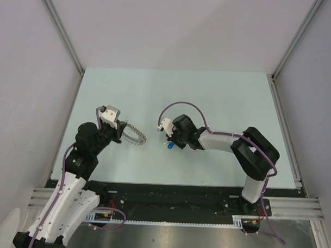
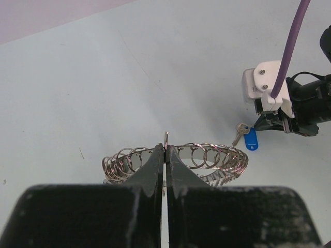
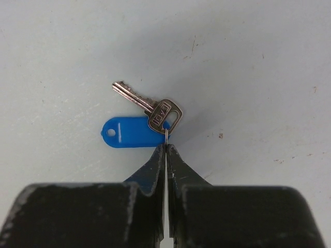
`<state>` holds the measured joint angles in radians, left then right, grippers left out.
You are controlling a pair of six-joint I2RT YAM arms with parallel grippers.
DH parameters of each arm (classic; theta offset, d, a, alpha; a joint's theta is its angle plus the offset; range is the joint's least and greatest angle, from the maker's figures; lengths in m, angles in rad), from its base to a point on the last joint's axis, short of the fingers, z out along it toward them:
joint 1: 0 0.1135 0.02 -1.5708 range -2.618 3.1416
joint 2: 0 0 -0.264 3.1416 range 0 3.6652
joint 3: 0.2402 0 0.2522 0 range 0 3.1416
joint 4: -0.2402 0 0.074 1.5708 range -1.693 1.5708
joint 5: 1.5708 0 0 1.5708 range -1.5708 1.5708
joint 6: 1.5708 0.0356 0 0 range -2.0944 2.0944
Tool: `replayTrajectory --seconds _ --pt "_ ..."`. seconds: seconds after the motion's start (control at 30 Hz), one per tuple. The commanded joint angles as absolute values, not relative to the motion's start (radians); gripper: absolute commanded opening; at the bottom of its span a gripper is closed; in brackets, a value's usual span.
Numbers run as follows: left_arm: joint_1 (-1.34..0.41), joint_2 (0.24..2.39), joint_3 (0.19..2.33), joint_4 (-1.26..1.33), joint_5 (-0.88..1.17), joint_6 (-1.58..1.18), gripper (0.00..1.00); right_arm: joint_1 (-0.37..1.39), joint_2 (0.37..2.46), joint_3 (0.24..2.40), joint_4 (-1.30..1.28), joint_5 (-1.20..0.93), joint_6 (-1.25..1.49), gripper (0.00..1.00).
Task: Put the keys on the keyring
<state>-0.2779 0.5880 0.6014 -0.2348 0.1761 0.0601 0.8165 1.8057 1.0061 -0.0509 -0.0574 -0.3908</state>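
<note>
Top external view: near the middle of the table (image 1: 210, 98), the keyring (image 1: 134, 135) is pinched by the left gripper (image 1: 122, 130). A key (image 3: 140, 101) with a blue tag (image 3: 129, 132) is nipped by its small loop (image 3: 166, 133) in the right gripper (image 3: 165, 147). So thin a hold could be lost and the key dropped.

Pale green table (image 1: 210, 98) enclosed by plain white walls (image 1: 174, 26), evenly lit.

I count one keyring (image 2: 207, 155) built of many small coiled loops, one silver key (image 3: 150, 106), and one blue tag (image 3: 132, 132), on one tabletop (image 3: 248, 62).
</note>
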Motion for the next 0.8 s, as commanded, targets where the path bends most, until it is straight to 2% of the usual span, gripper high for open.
replayTrajectory --seconds 0.0,0.43,0.77 --pt "-0.270 0.575 0.609 -0.183 0.184 0.066 0.00 0.812 1.749 1.032 -0.067 -0.081 -0.357 0.00" --pt "-0.270 0.571 0.604 -0.169 0.250 0.081 0.00 0.721 1.556 0.971 -0.011 -0.297 -0.255 0.00" --pt "-0.268 0.568 0.598 -0.153 0.291 0.091 0.00 0.643 1.411 0.819 0.224 -0.530 -0.131 0.00"
